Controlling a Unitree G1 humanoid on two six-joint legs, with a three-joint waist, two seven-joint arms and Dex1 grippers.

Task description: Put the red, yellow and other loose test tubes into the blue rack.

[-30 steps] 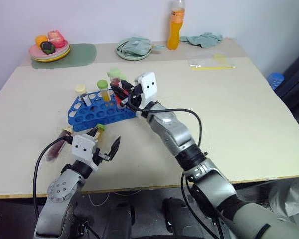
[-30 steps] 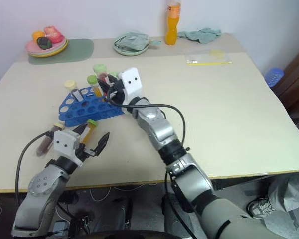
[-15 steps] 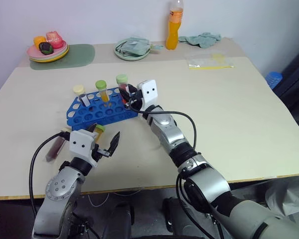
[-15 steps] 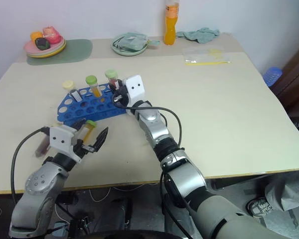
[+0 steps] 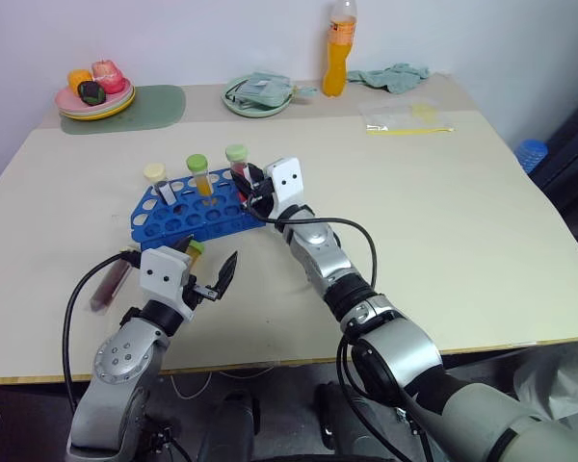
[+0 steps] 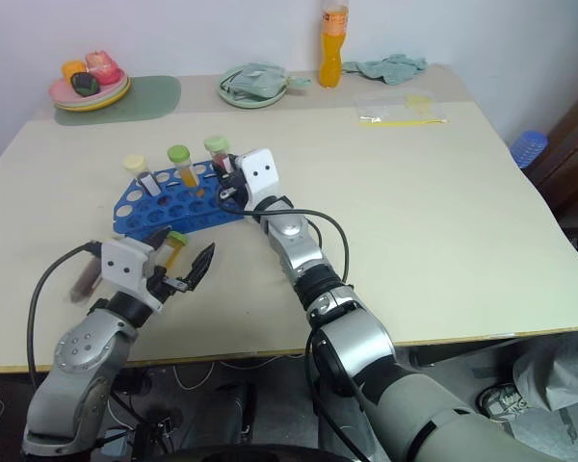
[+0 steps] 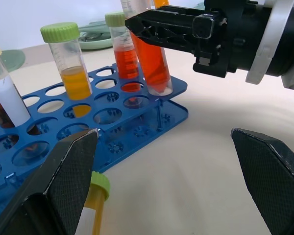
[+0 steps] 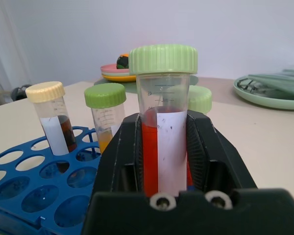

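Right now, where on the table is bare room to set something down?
The wide stretch to the right of the blue rack, up to the clear bag, is bare. It is crowded around the rack: the right tool grips a red tube there, and a loose tube lies beside the left tool.

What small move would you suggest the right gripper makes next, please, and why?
Probably line the right gripper up with a free hole and lower it. The red tube that it clamps still has its bottom at or above the top of the blue rack, beside another red tube, so it doesn't look seated yet.
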